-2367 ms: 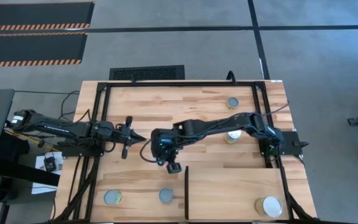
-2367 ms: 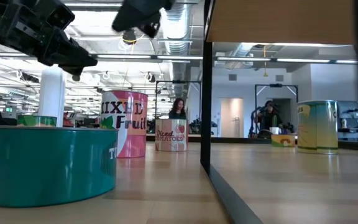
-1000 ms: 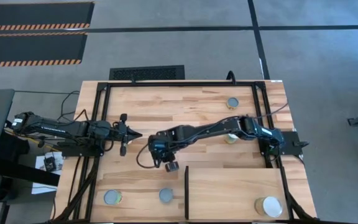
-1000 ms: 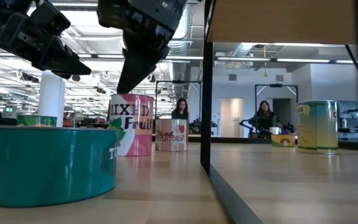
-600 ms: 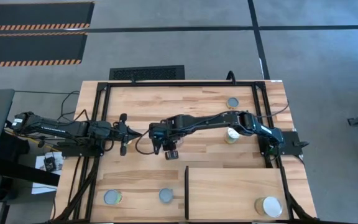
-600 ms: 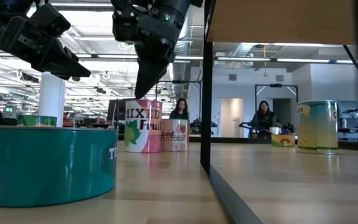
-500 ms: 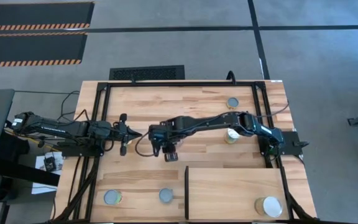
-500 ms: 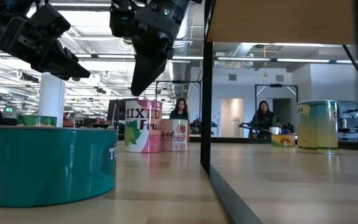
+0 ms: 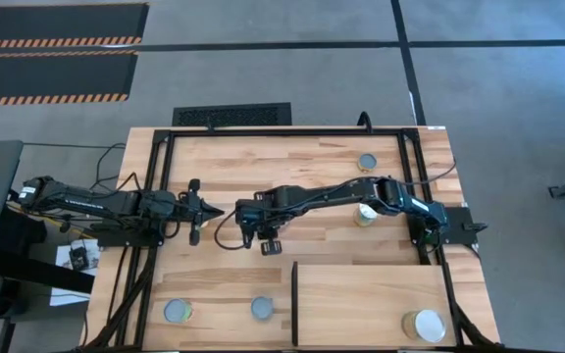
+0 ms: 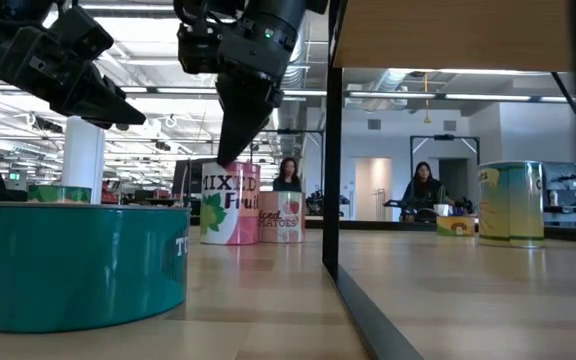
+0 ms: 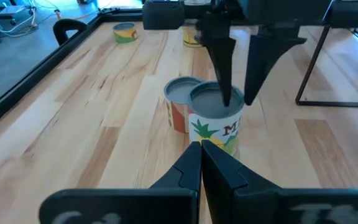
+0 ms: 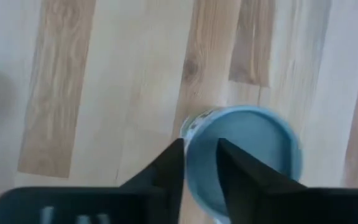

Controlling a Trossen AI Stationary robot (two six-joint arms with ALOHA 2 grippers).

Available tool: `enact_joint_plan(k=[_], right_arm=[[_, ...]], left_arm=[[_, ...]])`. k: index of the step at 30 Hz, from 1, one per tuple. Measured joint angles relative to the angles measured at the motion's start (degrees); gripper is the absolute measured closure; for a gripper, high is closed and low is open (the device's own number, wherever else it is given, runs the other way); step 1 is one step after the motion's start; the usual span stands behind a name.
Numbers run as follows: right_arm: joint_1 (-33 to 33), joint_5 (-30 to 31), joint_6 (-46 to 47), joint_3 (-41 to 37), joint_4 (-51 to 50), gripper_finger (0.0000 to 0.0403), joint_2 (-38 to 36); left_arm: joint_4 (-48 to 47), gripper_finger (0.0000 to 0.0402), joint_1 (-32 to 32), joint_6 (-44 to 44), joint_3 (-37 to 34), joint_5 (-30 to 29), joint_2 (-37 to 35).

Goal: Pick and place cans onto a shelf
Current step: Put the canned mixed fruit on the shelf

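Plank-striped wooden tabletop (image 9: 224, 167): right gripper (image 11: 238, 99), fingers parted, hangs directly above upright pink-labelled grey-topped fruit can (image 11: 215, 124), one fingertip over its lid, the other past the rim; left gripper (image 11: 201, 155) pinched together nearby.

In my low view, the pink can (image 10: 229, 204) reads "MIXED Fruit". The smaller can (image 10: 282, 217) beside it shows "…TOES", partly cut off. The teal tin (image 10: 78, 262) shows only a "T".

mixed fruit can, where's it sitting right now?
In the low view the mixed fruit can stands on the tabletop left of the shelf divider, beside a tomato can, with the right gripper directly above it.
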Motion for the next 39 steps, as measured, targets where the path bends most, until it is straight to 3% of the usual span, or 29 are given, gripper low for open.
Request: enact_joint_plan(k=[9, 15, 19, 23, 28, 36, 39], right_arm=[[-0.98, -5.25, 0.0, 0.22, -0.79, 0.0383, 1.05], [-1.15, -5.46, -0.15, 0.64, -3.87, 0.0387, 3.4], [-1.46, -4.94, 1.24, 6.0, -7.65, 0.0394, 1.06], [-1.13, -4.34, 0.95, 9.88, -11.17, 0.0393, 1.1], [-1.22, 0.81, 6.08, 8.81, -13.69, 0.0348, -1.74], [0.34, 10.91, 7.99, 8.59, -13.18, 0.0208, 2.32], [1.17, 12.6, 8.38, 8.57, -13.18, 0.0176, 3.73]], left_arm=[[3.39, 0.04, 0.0, -4.81, 0.0, -4.49, -0.02], [5.72, 0.04, 0.0, -5.53, 0.0, -9.75, -0.02], [5.35, 0.04, 0.06, -5.96, 0.0, -14.19, 0.0], [4.62, 0.04, 0.07, -5.82, 0.0, -14.53, 0.0], [3.91, 0.04, 0.07, -5.51, -0.02, -14.53, 0.01], [3.74, 0.04, 0.07, -4.2, -0.02, -14.49, 0.02], [3.12, 0.04, 0.07, -4.2, -0.02, -14.19, 0.0]])
